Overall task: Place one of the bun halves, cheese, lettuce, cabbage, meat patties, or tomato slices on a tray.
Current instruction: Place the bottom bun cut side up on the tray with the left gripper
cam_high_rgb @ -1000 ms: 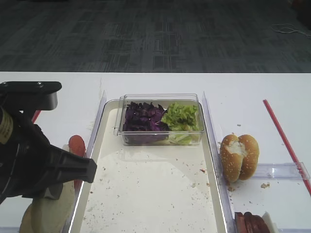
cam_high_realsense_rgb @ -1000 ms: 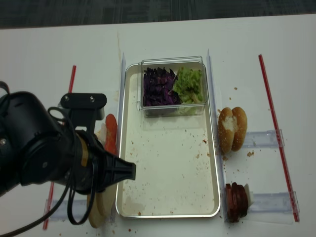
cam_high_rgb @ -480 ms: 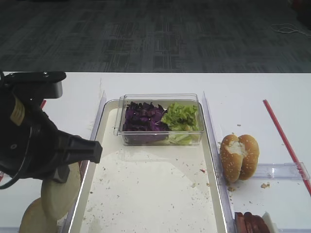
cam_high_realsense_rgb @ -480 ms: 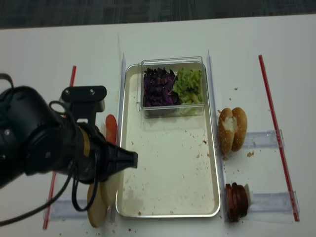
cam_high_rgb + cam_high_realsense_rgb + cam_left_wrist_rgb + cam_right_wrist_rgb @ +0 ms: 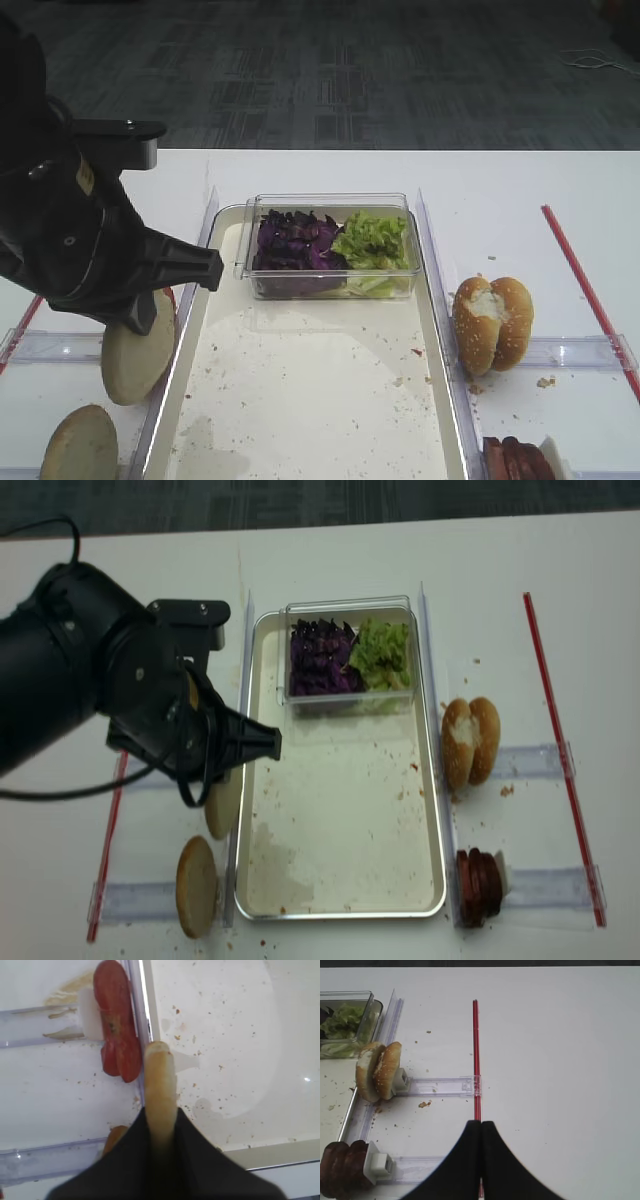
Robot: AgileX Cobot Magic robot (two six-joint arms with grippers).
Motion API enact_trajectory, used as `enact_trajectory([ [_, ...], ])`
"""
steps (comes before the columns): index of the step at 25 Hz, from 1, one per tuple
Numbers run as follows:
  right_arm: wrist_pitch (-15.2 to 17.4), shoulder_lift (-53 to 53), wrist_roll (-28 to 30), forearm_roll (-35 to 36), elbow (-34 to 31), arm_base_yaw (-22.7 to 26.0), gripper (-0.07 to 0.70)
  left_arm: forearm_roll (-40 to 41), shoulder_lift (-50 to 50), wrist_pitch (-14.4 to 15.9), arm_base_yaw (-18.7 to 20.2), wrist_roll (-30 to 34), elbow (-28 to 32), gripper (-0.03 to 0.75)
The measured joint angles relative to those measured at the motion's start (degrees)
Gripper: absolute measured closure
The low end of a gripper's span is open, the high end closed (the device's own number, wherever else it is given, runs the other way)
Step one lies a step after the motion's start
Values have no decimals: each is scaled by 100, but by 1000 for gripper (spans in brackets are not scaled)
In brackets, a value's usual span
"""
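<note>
My left gripper (image 5: 161,1110) is shut on a plain bun half (image 5: 137,350), holding it on edge just above the left rim of the cream tray (image 5: 310,400). From overhead the bun half (image 5: 222,805) hangs beside that rim, under the black arm. The other plain half (image 5: 80,445) lies at the front left. Cabbage (image 5: 295,240) and lettuce (image 5: 372,240) fill a clear box at the tray's far end. Tomato slices (image 5: 116,1025) stand in a rack left of the tray. Meat patties (image 5: 478,885) sit at the front right. My right gripper (image 5: 481,1122) is part open and empty.
A sesame-seeded bun (image 5: 492,322) stands in a clear rack right of the tray. Red strips (image 5: 560,740) run along the table's outer sides. Clear plastic rails (image 5: 428,680) border both long sides of the tray. Crumbs speckle the tray floor (image 5: 340,820).
The left arm has risen and moved toward the far side with the bun half, lifting it away from the other half, which stays at the front left.
</note>
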State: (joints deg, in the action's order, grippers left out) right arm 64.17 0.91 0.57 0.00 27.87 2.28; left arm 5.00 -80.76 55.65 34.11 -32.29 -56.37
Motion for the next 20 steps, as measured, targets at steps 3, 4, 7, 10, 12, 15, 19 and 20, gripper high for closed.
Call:
enact_trajectory([
  [3,0,0,0,0,0,0,323,-469,-35,-153,-34,638,-5,645],
  [4,0,0,0,0,0,0,323,-814,-35,-272,-34,975,-5,645],
  [7,0,0,0,0,0,0,323,-1956,-43,-656,-34,1884,-13,645],
  [10,0,0,0,0,0,0,323,-2878,-43,-893,-34,2664,-13,647],
  [12,0,0,0,0,0,0,323,-3268,-43,-997,-34,2984,-13,647],
  [15,0,0,0,0,0,0,323,-3544,-43,-1098,-34,3163,-13,647],
  [19,0,0,0,0,0,0,323,-3564,-150,-1130,-84,3229,-13,647],
  [20,0,0,0,0,0,0,323,-3580,-221,-1130,-125,3229,-13,648],
])
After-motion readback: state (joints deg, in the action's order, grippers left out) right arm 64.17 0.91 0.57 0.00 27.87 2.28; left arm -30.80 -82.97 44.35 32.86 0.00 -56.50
